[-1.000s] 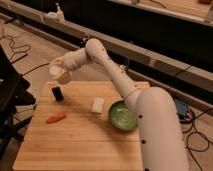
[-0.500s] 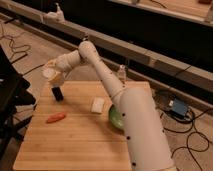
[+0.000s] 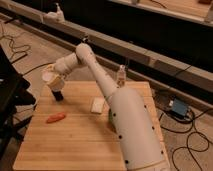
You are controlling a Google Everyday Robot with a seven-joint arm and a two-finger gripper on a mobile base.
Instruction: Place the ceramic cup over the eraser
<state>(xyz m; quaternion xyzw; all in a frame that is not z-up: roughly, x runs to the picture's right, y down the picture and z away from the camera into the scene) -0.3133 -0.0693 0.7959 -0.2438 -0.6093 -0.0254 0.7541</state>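
Gripper (image 3: 55,81) at the far left corner of the bench (image 3: 75,145), closed on the tilted ceramic cup (image 3: 48,77), which hangs directly above the black eraser (image 3: 58,95) standing on the wood; contact between cup and eraser cannot be determined.

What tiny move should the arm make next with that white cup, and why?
Probably lower the ceramic cup straight down a little. The gripper holds it in the air over the wooden table, just above the black eraser, which is not yet covered. Whether the cup's mouth faces down, I cannot tell.
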